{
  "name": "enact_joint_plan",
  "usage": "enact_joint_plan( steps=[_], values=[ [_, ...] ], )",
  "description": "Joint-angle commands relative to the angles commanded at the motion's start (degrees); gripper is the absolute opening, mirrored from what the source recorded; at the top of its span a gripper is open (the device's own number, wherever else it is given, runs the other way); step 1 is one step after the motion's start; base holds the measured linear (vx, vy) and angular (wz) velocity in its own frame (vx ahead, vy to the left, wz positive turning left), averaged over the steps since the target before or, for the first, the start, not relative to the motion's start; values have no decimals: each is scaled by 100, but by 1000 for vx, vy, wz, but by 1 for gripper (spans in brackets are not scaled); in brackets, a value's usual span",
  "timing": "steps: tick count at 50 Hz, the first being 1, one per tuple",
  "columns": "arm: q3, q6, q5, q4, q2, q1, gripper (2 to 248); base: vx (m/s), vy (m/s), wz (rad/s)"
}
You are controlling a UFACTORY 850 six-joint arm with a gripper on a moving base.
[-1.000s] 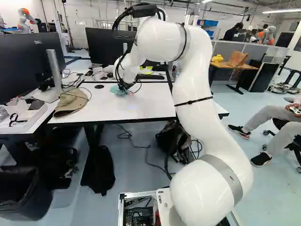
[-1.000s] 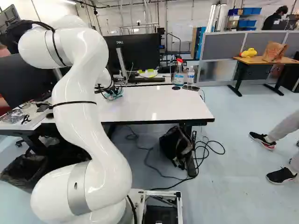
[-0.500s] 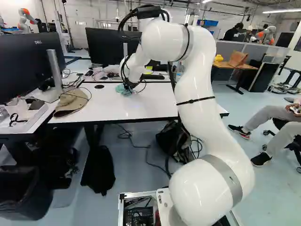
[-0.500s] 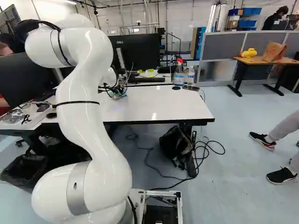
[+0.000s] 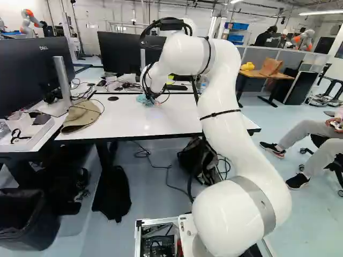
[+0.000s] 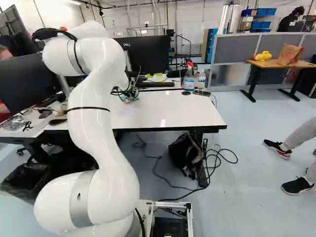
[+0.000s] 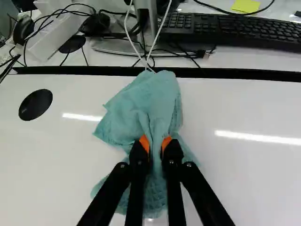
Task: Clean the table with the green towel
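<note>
My gripper is low over the white table, near its far edge in the left base view. In the wrist view the gripper is shut on the green towel, a fold of it pinched between the orange pads. The towel spreads on the tabletop ahead of the fingers and beneath them. From the right base view, the towel shows only in part behind the arm and its cables.
A dark round disc lies beside the towel. Beyond the table's far edge are a keyboard and cables. A cap rests at the table's left; a spray bottle and water bottle stand at its far side. Another robot stands far back.
The arm has swung to the right across the table in both base views, and the green towel has moved along with the gripper. The base has stayed where it was.
</note>
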Motion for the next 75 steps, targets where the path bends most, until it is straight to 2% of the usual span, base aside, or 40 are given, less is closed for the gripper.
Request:
enact_joint_plan(
  steps=[20,40,57,75],
  values=[
    [-734,0,0,0,-505,-47,47,0,0,0],
    [-1309,0,0,0,-895,127,47,0,0,0],
    [-1355,0,0,0,-925,337,47,0,0,0],
    [-915,0,0,0,-627,515,47,0,0,0]
  ],
)
